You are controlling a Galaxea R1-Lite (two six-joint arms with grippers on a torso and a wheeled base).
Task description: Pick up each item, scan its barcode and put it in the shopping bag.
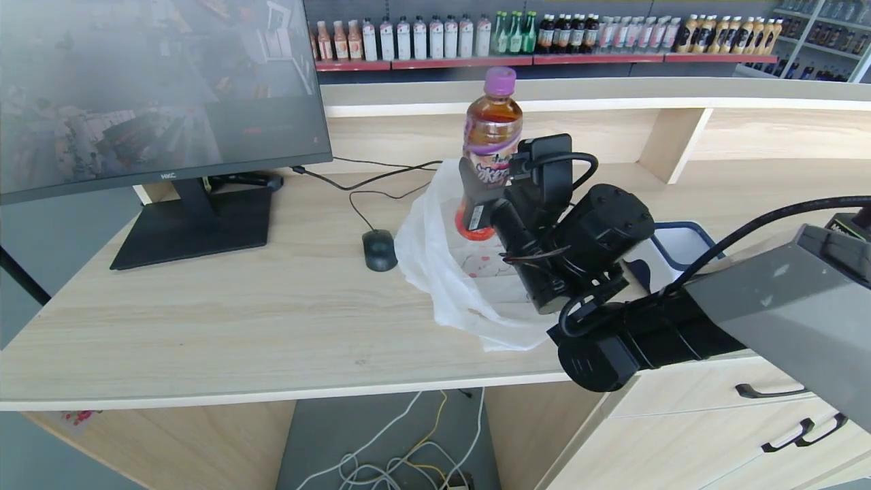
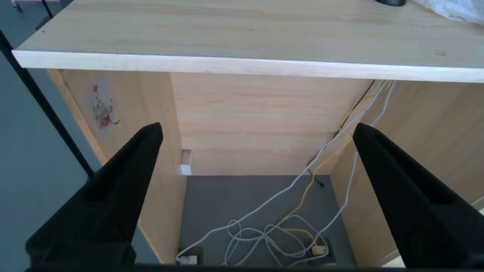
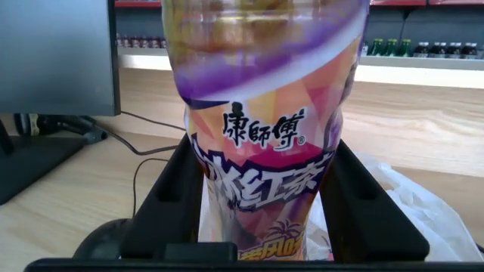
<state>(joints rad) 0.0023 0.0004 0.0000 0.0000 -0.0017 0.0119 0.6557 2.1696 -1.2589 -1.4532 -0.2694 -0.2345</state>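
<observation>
As if bound for the shopping bag (image 1: 435, 272) just beneath them, the bottle (image 1: 491, 129) stands clamped between the fingers (image 3: 162, 204) of the right gripper (image 1: 491, 178); the left gripper (image 2: 257, 140) gapes empty.

Light wood worktop (image 1: 238, 320) carries dark monitor (image 1: 156, 88) on black stand (image 1: 197, 228) at far left. Black mouse (image 1: 379, 250) near middle, thin cable (image 1: 367, 178) curling behind it. Blue-rimmed tray (image 1: 680, 245) at right. Beyond, red-edged shelf (image 1: 544, 60) lined with drink bottles (image 1: 435, 37). Drawers (image 1: 714, 422) below right; loose wires (image 1: 408, 463) on floor underneath.
</observation>
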